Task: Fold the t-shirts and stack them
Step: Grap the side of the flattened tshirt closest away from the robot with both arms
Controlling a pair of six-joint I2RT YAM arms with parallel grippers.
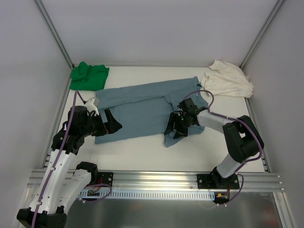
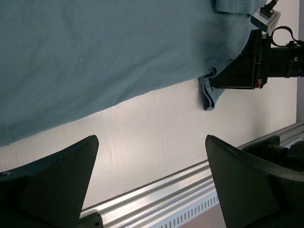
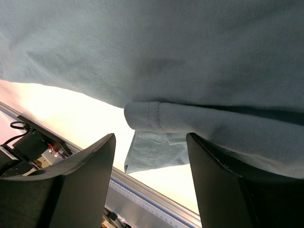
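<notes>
The dusty blue-grey t-shirt (image 1: 142, 107) lies spread across the middle of the table. The bright green t-shirt (image 1: 89, 76) is bunched at the back left. The cream-white t-shirt (image 1: 227, 80) is bunched at the back right. My left gripper (image 1: 113, 125) is at the blue shirt's near left corner; in the left wrist view it (image 2: 152, 142) is open and empty over bare table, just off the shirt's hem (image 2: 109, 102). My right gripper (image 1: 174, 130) is at the near right corner, open (image 3: 151, 142), with a rolled, folded-over piece of hem (image 3: 156, 121) at its fingertips.
The table (image 1: 156, 152) is white, with grey walls on three sides. An aluminium rail (image 1: 156, 180) runs along the near edge. The right gripper (image 2: 247, 66) shows in the left wrist view, with the crumpled shirt corner (image 2: 207, 92) at its tip.
</notes>
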